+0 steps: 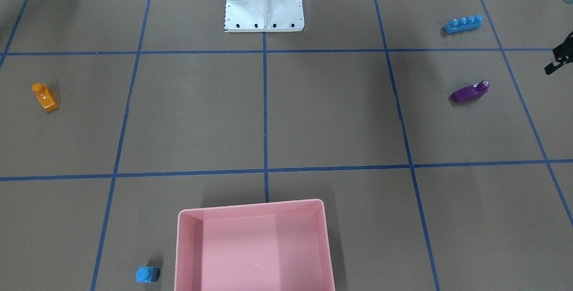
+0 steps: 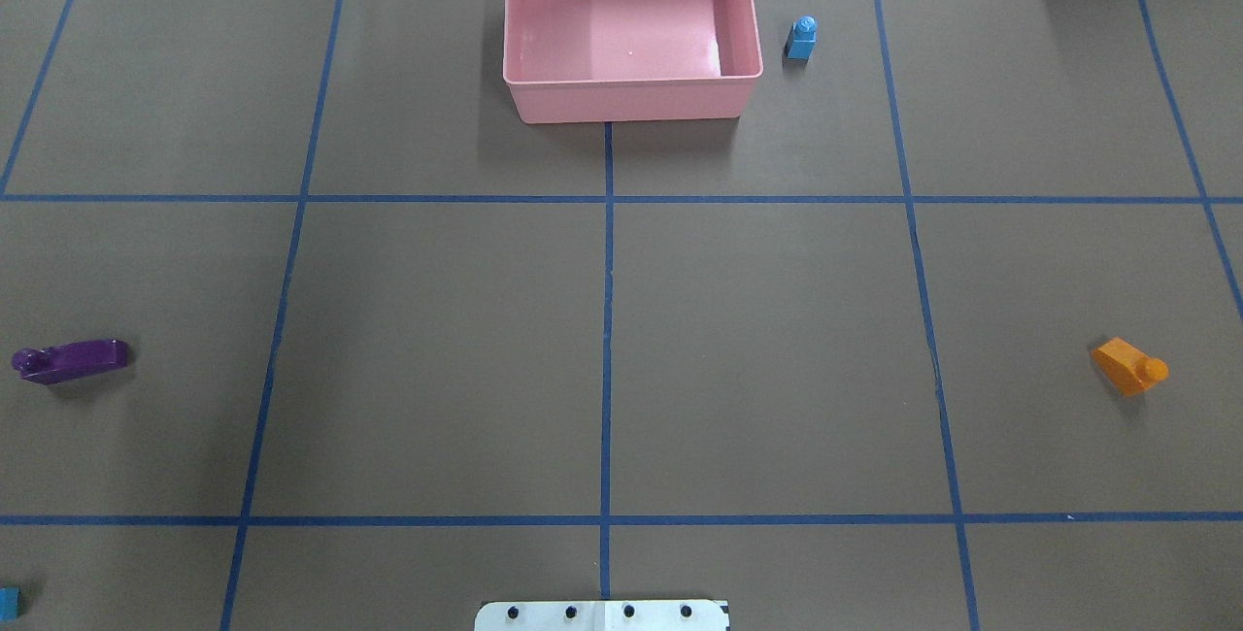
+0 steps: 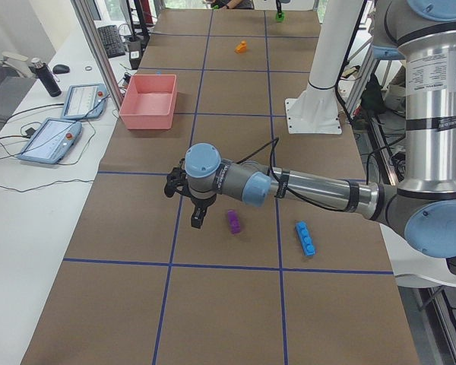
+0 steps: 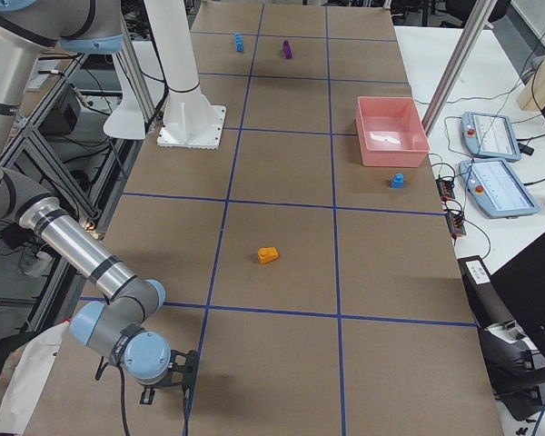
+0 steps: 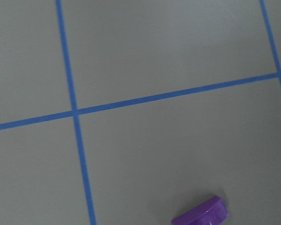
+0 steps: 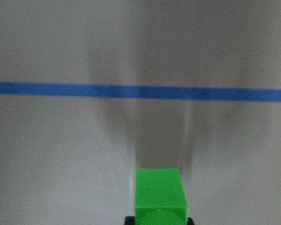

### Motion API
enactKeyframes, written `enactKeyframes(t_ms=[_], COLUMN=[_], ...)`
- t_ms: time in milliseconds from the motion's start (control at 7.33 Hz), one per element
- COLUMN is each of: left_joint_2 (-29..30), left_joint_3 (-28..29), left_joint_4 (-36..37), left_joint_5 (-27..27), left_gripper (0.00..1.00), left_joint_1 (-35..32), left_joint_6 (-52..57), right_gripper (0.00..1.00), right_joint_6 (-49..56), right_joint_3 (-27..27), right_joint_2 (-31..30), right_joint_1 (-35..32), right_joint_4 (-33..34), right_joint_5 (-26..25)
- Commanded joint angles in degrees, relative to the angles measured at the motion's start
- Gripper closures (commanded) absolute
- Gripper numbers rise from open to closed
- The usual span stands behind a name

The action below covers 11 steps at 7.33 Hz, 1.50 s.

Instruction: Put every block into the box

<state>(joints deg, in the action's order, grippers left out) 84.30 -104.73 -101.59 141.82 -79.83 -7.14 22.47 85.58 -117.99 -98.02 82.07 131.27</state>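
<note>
right gripper: clamps the green brick by two opposite sides; hangs over the tabletop near the right end, toward the robot-side edge.
left gripper: hovers over the tabletop near the left end, close to the purple brick on its left-end side; spread wide.
box: sits at the middle of the far edge, one long wall along it.
small blue brick: stands just beside the box's wall facing the right end, apart from it, stud up.
orange brick: lies toward the right end, about midway between robot-side and far edges.
purple brick: lies toward the left end, likewise about midway.
long blue brick: lies toward the left end, nearer the robot-side edge than the purple brick, studs up.
</note>
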Motion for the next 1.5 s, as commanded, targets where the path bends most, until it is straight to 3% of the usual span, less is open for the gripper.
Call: enactKeyframes(t_ms=[0, 136, 273, 409, 545, 955, 1091, 1227, 1364], left_joint_2=[-2.4, -7.2, -12.1, -18.7, -22.6, -30.4, -31.4, -31.7, -31.6], left_joint_3=[-0.7, -1.5, -1.5, -1.6, -2.0, -8.3, -8.9, -8.8, -8.5], left_joint_4=[-6.3, -13.1, -21.5, -30.2, -33.7, -33.9, -33.9, -33.6, -33.1], left_joint_5=[-0.5, -0.8, -6.3, -15.6, -18.3, -21.0, -24.4, -30.8, -32.2], left_gripper=[0.00, 0.00, 0.00, 0.00, 0.00, 0.01, 0.02, 0.03, 0.05], left_joint_1=[7.9, 12.2, 19.9, 28.9, 33.6, 45.5, 50.3, 57.0, 60.1], left_joint_6=[-2.5, -2.2, -2.0, 0.2, 3.1, 3.8, 3.7, 3.4, 1.8], right_gripper=[1.00, 1.00, 1.00, 1.00, 1.00, 1.00, 1.00, 1.00, 1.00], right_joint_6=[-3.2, -5.1, -10.4, -16.1, -21.1, -37.8, -43.9, -49.0, -52.5], right_joint_3=[12.4, 14.4, 14.5, 14.8, 14.7, 13.8, 12.3, 7.8, 0.1], right_joint_2=[11.9, 17.7, 21.9, 26.3, 30.9, 43.6, 48.8, 56.1, 64.9], right_joint_1=[1.4, 3.3, 6.2, 9.7, 12.5, 23.0, 26.0, 28.5, 29.9], right_joint_4=[20.4, 25.0, 25.1, 24.9, 24.9, 24.0, 24.0, 24.0, 22.9], right_joint_5=[1.8, 3.6, 6.5, 8.1, 8.6, 10.2, 10.1, 10.1, 10.1])
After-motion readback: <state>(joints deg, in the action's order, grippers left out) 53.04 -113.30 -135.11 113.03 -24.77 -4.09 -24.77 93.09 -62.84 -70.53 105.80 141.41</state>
